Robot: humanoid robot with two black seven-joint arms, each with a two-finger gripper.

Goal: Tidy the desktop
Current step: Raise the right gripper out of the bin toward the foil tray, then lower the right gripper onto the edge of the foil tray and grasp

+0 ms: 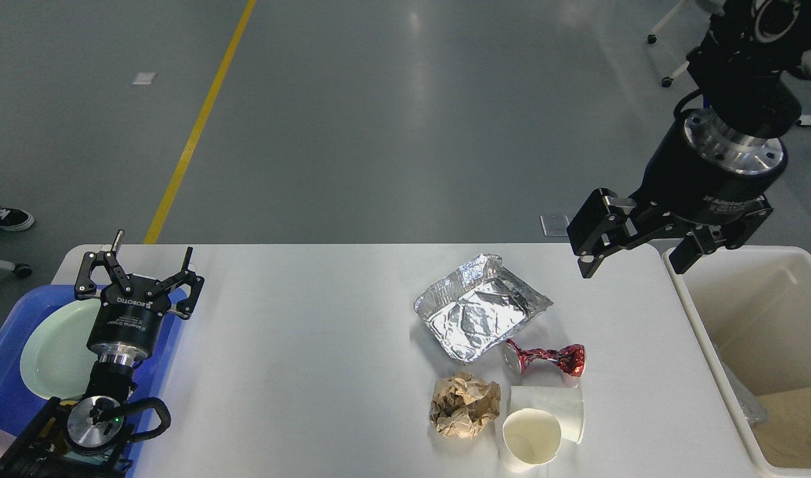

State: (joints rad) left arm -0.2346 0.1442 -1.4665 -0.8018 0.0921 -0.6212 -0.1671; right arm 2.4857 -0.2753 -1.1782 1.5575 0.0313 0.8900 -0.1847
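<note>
Now right gripper (634, 255) spread wide and empty, hovering between cream bin (694, 312) and litter: foil tray (478, 312), crushed can (544, 358); left gripper (138, 269) open, idle over blue tray (3, 345) beside desktop (299, 358)

This looks like a lab or industrial test hall: a wide glossy grey floor (392, 119) crossed by a yellow line (196, 129) at upper left, with a wheeled white frame (671, 40) at upper right.

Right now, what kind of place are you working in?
Probably a robotics lab or test hall: a painted grey floor with a yellow line, and a white desktop staged with trash beside a cream bin.
</note>
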